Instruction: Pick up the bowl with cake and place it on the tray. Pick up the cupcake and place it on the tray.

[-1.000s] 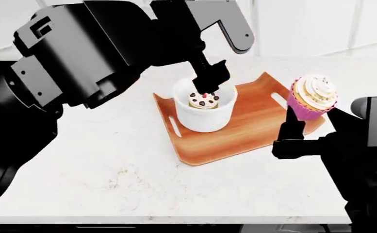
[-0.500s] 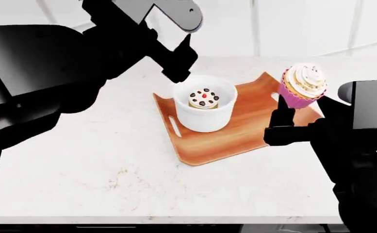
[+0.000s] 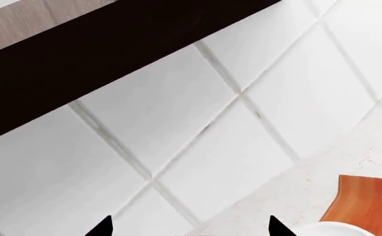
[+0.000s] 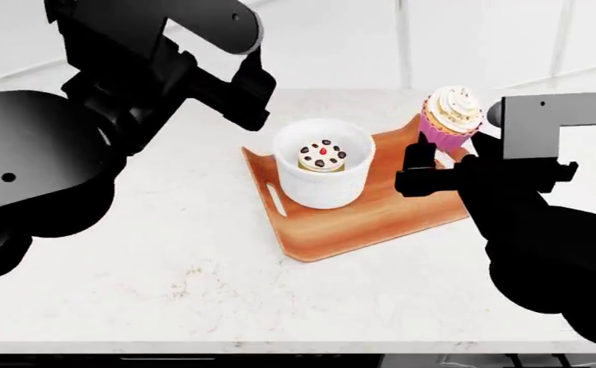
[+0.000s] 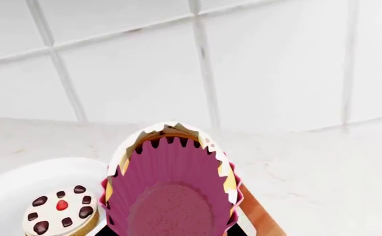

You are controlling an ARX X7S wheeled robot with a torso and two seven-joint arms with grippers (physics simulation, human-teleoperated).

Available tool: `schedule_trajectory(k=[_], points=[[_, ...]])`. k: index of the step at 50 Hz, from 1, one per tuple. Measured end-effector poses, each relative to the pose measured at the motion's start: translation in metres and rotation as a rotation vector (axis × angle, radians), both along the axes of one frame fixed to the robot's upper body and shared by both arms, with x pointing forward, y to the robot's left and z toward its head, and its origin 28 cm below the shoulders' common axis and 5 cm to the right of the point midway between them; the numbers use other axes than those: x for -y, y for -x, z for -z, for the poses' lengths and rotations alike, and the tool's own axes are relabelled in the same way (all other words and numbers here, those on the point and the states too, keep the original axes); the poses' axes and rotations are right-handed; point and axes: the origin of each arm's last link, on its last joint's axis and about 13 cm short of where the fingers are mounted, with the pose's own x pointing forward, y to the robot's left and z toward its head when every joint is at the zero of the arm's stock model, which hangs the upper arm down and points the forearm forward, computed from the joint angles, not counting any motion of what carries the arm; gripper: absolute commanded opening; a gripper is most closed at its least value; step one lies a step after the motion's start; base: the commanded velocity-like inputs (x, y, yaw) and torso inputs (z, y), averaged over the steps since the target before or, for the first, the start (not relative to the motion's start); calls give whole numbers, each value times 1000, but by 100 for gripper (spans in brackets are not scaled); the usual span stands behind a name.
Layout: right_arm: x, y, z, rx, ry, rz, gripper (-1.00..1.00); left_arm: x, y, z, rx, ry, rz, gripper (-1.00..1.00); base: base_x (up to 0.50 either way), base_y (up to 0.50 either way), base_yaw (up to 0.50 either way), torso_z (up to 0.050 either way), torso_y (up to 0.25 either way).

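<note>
The white bowl [image 4: 324,184] stands on the orange-brown wooden tray [image 4: 380,211], with the small yellow cake [image 4: 321,156] inside it. My left gripper [image 4: 248,100] hangs open above and left of the bowl, holding nothing. In its wrist view its gripper [image 3: 189,230] shows two wide-apart tips, a corner of the tray [image 3: 367,206] and a sliver of bowl rim [image 3: 335,230]. My right gripper [image 4: 436,149] is shut on the pink-wrapped cupcake [image 4: 451,115], held in the air over the tray's right end. The right wrist view shows the cupcake [image 5: 171,191], bowl [image 5: 14,191] and cake [image 5: 59,214].
The tray lies on a white marble counter [image 4: 175,268] whose front edge runs along the bottom of the head view. A white tiled wall [image 4: 462,38] rises right behind the counter. A dark band [image 3: 112,54] crosses the wall in the left wrist view.
My left gripper has moved away from the bowl and risen up and to the left. My right gripper has carried the cupcake leftward to above the tray's right end.
</note>
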Motion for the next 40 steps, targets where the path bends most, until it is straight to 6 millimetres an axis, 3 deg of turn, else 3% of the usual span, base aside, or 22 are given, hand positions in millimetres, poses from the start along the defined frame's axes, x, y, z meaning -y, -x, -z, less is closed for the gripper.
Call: schedule_trajectory(k=[18,40], points=[[-6,-29,23,-64,2,6,-100,-5,5,2,33,17,-47,100,0,0,0,0,1],[-4,-33,46,-126,15,37,-100,-4,7,4,47,10,-49,100,0,0,0,0,0]])
